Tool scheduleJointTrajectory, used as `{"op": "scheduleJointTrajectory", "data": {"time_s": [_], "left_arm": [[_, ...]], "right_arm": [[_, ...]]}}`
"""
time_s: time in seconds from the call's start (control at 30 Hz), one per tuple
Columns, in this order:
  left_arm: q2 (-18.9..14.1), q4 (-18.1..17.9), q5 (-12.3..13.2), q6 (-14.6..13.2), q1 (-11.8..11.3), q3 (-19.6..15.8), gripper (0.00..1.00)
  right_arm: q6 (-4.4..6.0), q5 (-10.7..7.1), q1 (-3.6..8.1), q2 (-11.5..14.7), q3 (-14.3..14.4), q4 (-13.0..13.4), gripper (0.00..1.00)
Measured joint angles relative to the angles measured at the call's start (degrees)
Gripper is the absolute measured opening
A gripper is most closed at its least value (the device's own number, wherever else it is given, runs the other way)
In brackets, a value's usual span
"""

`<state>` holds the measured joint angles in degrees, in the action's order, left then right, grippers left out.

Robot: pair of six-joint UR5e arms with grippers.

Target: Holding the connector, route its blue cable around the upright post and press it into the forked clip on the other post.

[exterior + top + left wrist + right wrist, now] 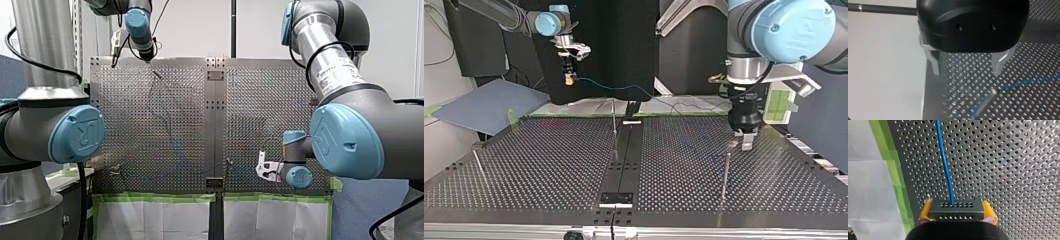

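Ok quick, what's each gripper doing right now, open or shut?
Left gripper: open, holding nothing.
Right gripper: shut on the connector of the blue cable.

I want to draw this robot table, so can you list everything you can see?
table: one, silver with holes, under everything.
posts: two upright, metal, middle and right of the top view; a third thin rod at its left.
connector: one, dark grey, held between yellow pads.
blue cable: one, blue, from the connector to a post.
green tape: strips, green, along the table's edge.
board: one, blue-grey, beside the table at the top view's left.
left gripper: one, black with metal fingers, open, above a post.
right gripper: one, yellow-padded, shut on the connector.
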<state>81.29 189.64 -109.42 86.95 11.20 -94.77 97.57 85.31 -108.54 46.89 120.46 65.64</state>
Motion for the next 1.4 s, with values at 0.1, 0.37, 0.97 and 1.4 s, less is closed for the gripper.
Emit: {"op": "scheduleJointTrajectory", "data": {"time_s": [0.1, 0.37, 0.97, 1.4], "left_arm": [[1.1, -1.5, -0.9, -1.5, 0.4, -1.4, 1.00], [4.7, -5.7, -0.6, -5.7, 1.1, -5.0, 1.00], [5.2, -14.7, 3.2, -14.7, 6.1, -7.4, 1.00], [5.8, -21.7, -0.6, -21.7, 7.8, -9.8, 1.00]], "right_arm": [[0.11, -0.04, 0.07, 0.0, 0.0, 0.3, 0.00], [0.71, -0.13, -0.10, 0.0, 0.0, 0.0, 0.00], [2.01, -1.00, -0.28, -0.1, 0.0, 0.5, 0.00], [2.05, -1.01, -0.39, -0.1, 0.0, 0.6, 0.00]]}}
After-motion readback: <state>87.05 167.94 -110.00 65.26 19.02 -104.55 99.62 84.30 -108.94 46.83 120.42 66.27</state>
